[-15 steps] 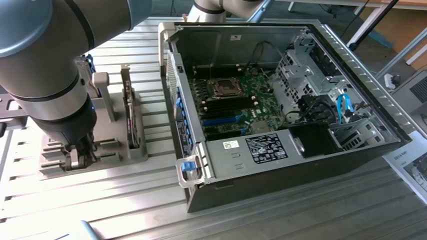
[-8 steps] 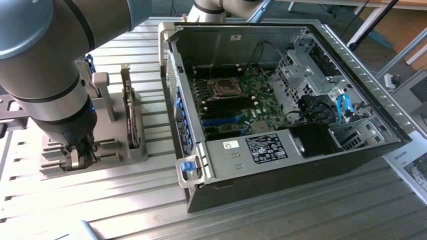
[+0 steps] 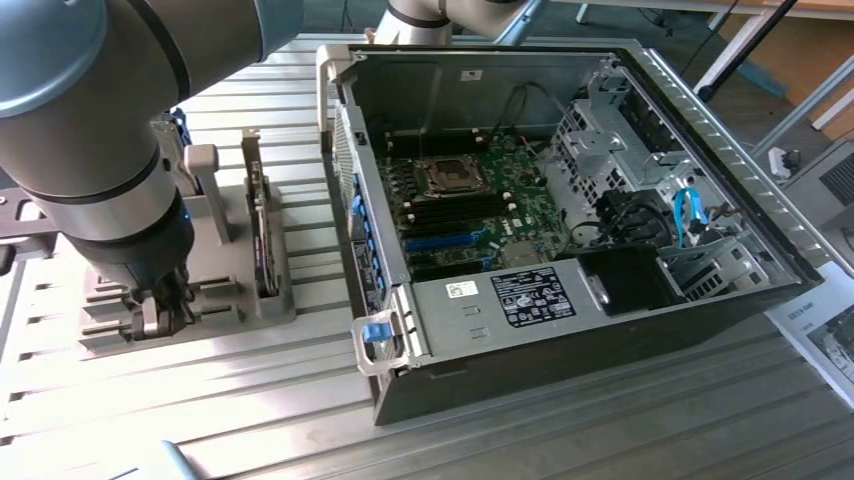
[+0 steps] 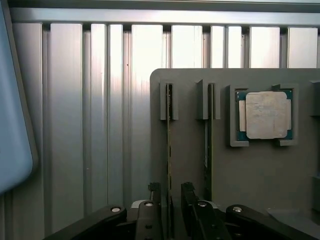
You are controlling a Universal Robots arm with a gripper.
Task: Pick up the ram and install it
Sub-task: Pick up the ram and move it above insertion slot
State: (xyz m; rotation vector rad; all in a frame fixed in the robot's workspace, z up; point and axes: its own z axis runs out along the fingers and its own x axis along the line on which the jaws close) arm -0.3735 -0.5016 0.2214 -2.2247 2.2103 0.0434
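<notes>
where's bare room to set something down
Bare slatted table near the camera, bordered by the grey holder and the computer case. Crowded: the holder, where the open end effector straddles the ram, and inside the case.

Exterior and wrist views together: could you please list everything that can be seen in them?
ram: two, dark and edge-on, standing in holder slots, one between the gripper's fingers
expansion card: one, standing at the holder's right side in the exterior view
processor chip: one, silver, in a recess of the holder
holder: one, grey, on the table at the exterior view's left
computer case: one, black, open, at the exterior view's right
motherboard: one, green, inside the case
cable: one, blue, inside the case
paper sheet: one, white, beside the case
table: one, silver, slatted
arm: one, grey-blue, above the holder
gripper: one, black, open, astride one ram
</notes>
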